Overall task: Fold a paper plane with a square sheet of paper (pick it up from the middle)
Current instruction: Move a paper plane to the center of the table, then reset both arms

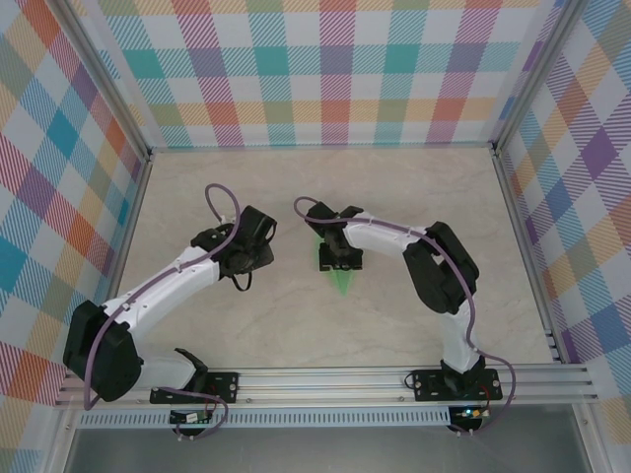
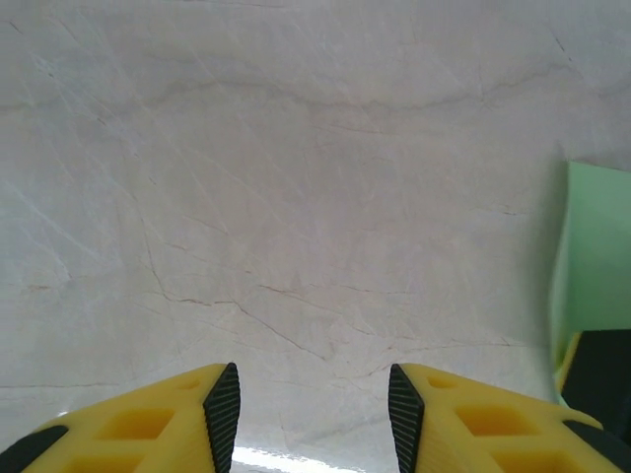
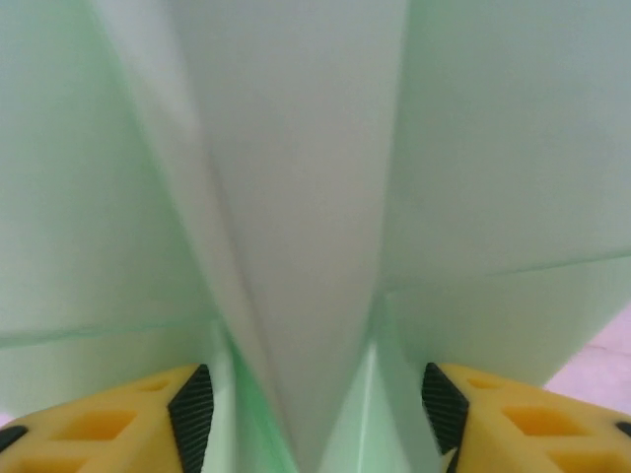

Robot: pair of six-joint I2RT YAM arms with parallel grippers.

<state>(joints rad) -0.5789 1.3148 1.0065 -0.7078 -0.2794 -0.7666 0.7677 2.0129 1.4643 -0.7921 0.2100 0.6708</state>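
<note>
Start at the near edge: both of your arms rise from the metal rail (image 1: 325, 379) and reach out over the pale, veined counter (image 2: 296, 177). Your left end effector (image 2: 314, 404) hangs above the counter with its yellow fingers (image 2: 148, 424) parted and only stone showing between the black pads, so it is open and touching no object. Ahead of it and off to its right, a straight edge of the mint-green paper plane (image 2: 596, 256) lies on the counter, apart from those fingers. Your right end effector (image 3: 315, 404) is down over that plane, a little way to the right of the left one in the overhead view. Its jaws stand spread, with a pad (image 3: 190, 414) on each side of the raised centre fold. Neither pad visibly presses that fold, so read it as open rather than gripping. The fold runs straight away from the fingers, with a flatter green wing lying out to each side and a crease crossing each wing. From above, the plane's pointed tip pokes out on the near side of the right end effector, towards the rail, and the wrist covers most of the rest. Beyond both end effectors the counter runs on to the checked back wall (image 1: 335, 69).
</note>
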